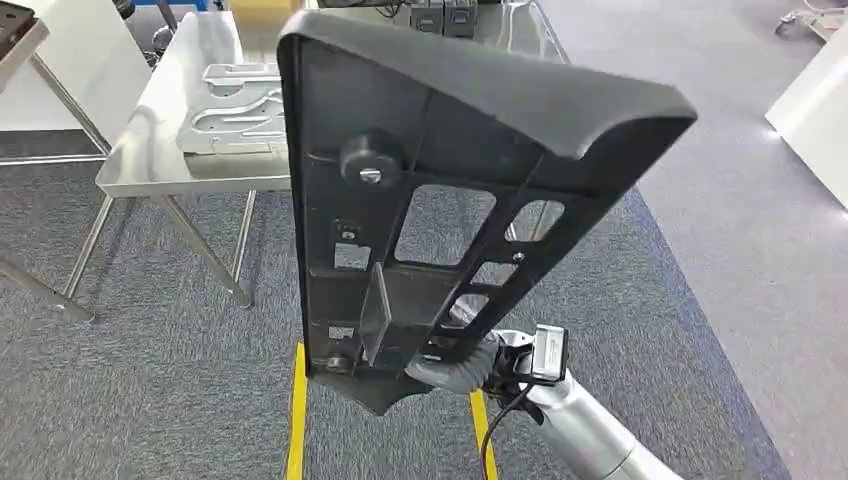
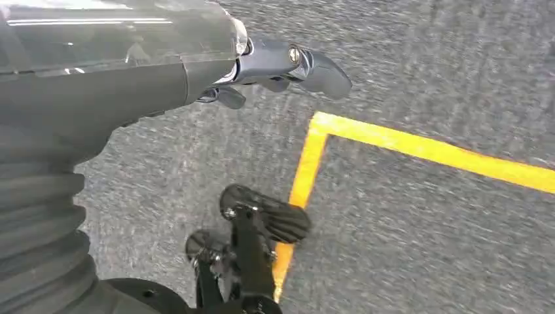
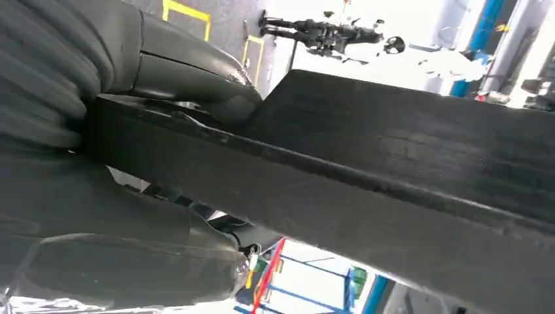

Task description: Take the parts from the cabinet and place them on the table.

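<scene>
Black plastic part (image 1: 440, 190) gripped by right hand (image 1: 455, 368), blocking steel table (image 1: 160, 150), left hand (image 2: 288, 65) empty, fingers apart

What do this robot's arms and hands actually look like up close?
The right arm is smooth silver, with a black cable and a small boxy camera at the wrist. Each robot hand, right and left, has a grey ribbed cover, a thick grey thumb and darker fingers.

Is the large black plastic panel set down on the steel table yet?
No. The right hand holds the black plastic panel upright in the air, short of the steel table.
</scene>
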